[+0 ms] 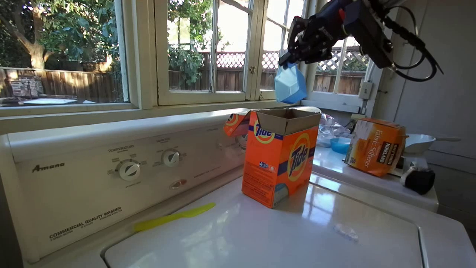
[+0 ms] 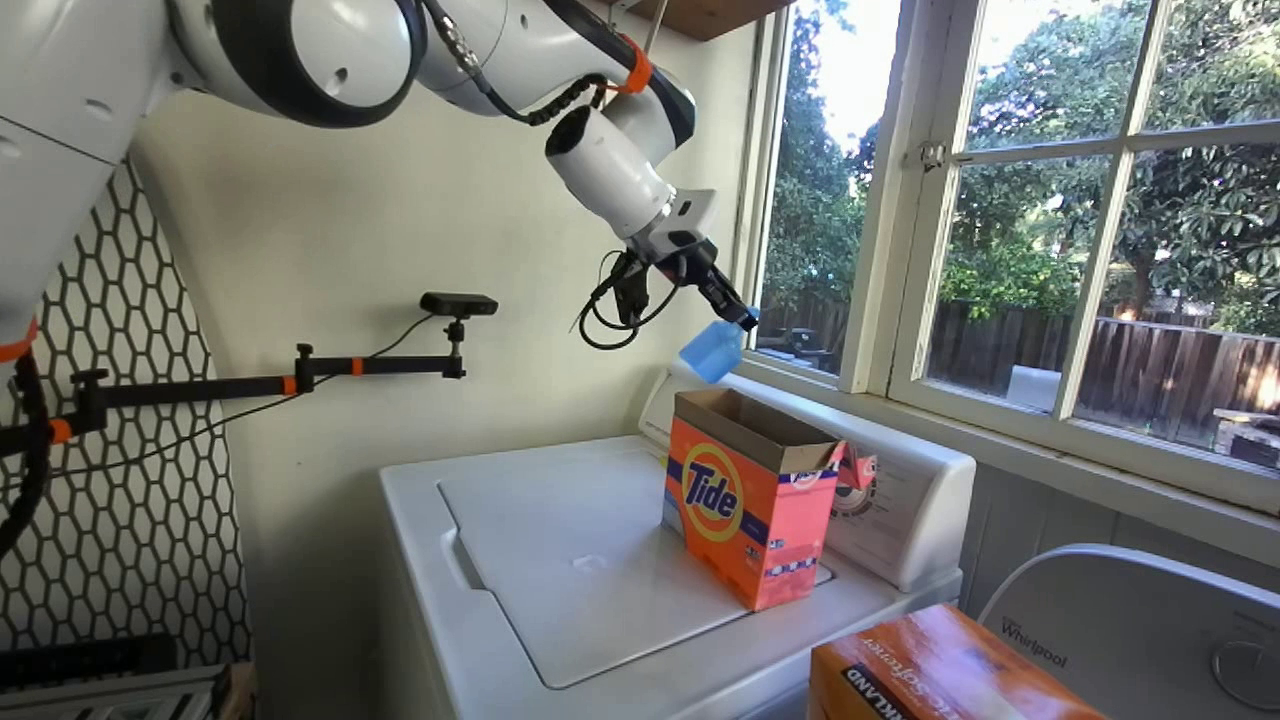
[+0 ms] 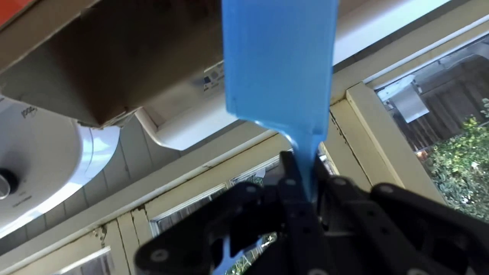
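My gripper (image 1: 285, 61) is shut on the handle of a translucent blue scoop (image 1: 290, 86). The scoop hangs tilted in the air, with its cup pointing down. It also shows in an exterior view (image 2: 712, 350) and fills the upper middle of the wrist view (image 3: 280, 65), its handle between the two black fingers (image 3: 303, 168). An orange Tide box (image 1: 277, 167) stands upright below the scoop, its top open and a flap folded out to one side. It also shows in an exterior view (image 2: 745, 515). The scoop is above the box, apart from it. The box's contents are hidden.
The box stands on a white washer lid (image 1: 223, 242). A yellow-green utensil (image 1: 174, 217) lies by the control panel (image 1: 93, 178). An orange fabric softener box (image 1: 375, 147), a blue bowl (image 1: 340, 145) and a plastic bag (image 1: 330, 128) are on the neighbouring machine. Windows (image 1: 208, 98) rise behind.
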`<state>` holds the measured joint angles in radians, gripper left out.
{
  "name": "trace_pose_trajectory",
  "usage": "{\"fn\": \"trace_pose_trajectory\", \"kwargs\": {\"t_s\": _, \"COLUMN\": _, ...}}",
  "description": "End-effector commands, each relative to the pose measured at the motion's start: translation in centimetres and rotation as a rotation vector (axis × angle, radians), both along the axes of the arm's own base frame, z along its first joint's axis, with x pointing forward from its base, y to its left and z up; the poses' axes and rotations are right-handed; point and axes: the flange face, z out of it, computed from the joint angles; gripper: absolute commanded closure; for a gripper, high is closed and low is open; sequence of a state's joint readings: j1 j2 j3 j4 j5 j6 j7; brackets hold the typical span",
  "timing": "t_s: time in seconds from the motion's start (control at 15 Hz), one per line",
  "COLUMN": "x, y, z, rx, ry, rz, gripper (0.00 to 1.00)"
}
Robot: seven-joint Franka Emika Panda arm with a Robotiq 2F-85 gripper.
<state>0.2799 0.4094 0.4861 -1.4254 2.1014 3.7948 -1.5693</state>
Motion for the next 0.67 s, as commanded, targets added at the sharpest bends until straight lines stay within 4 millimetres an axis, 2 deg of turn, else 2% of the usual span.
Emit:
{"fn": "trace_pose_trajectory", "kwargs": {"t_s": 0.0, "x": -1.7, "y": -1.5, "z": -0.8, "rx": 0.121, "ry": 0.037, "rz": 0.071, "gripper": 0.97}}
{"fn": "trace_pose_trajectory", "kwargs": {"t_s": 0.27, "x": -2.8, "y": -2.3, "z": -2.1, "rx": 0.219, "ry": 0.057, "rz": 0.120, "gripper": 0.97}}
{"fn": "trace_pose_trajectory", "kwargs": {"t_s": 0.6, "x": -4.5, "y": -1.7, "z": -4.1, "rx": 0.297, "ry": 0.094, "rz": 0.186, "gripper": 0.97}}
